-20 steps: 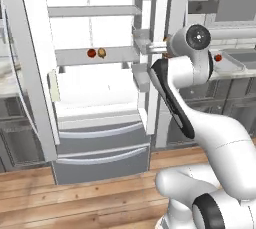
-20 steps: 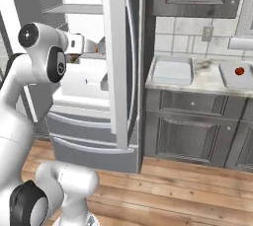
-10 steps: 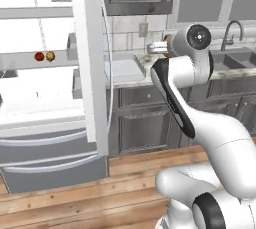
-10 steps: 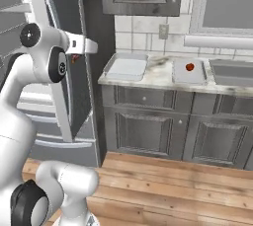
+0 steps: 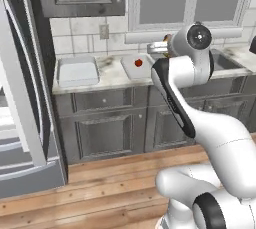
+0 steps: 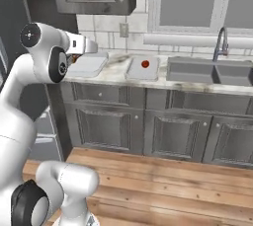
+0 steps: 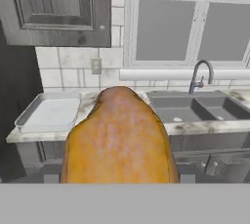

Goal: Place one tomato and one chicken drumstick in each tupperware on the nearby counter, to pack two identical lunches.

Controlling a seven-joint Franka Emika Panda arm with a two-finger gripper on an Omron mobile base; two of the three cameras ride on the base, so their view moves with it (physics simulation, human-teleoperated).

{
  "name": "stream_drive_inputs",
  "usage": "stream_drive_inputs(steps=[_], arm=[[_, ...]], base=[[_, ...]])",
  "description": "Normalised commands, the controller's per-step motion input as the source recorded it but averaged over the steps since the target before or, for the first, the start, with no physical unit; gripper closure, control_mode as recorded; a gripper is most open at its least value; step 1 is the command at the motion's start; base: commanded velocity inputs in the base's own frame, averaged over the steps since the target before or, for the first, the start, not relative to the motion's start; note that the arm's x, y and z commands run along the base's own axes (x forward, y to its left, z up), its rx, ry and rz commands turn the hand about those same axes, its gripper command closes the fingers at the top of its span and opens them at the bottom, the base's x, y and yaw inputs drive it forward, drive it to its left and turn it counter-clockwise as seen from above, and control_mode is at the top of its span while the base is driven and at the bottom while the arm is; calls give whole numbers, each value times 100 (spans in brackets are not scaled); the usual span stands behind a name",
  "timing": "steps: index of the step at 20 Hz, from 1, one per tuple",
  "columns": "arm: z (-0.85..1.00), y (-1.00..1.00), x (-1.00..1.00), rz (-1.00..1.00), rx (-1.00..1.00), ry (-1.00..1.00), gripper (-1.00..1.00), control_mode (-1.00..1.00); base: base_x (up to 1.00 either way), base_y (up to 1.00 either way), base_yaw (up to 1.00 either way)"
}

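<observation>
A golden-brown chicken drumstick [image 7: 119,140] looms large in the hand view and hides the fingertips; my gripper [image 5: 158,48] is shut on it, raised above the white marble-look counter [image 5: 110,73]. An empty tupperware [image 5: 77,70] sits at the counter's left end, also seen as the tupperware [image 7: 49,113] left of the drumstick. A second tupperware [image 5: 131,68] holds one red tomato [image 5: 138,63], just left of and below my gripper. From the right base, the tomato [image 6: 145,64] lies in its tupperware [image 6: 143,71], while my arm covers part of the empty tupperware [image 6: 91,64].
An inset grey sink [image 6: 197,69] with a faucet [image 6: 222,42] lies right of the containers. Dark grey cabinets [image 5: 115,123] run under the counter. The open fridge door [image 5: 20,98] stands at the left, over a wooden floor [image 6: 163,190].
The whole picture has shifted: the base has driven right, from the open fridge to the counter. The arm keeps its pose with the drumstick held.
</observation>
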Motion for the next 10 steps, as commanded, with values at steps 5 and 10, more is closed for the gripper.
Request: stream_drive_inputs(steps=[5, 10], arm=[[0, 0, 0, 0, 0, 0, 100, 100], [0, 0, 0, 0, 0, 0, 100, 100]], base=[[59, -66, 0], [97, -18, 0]])
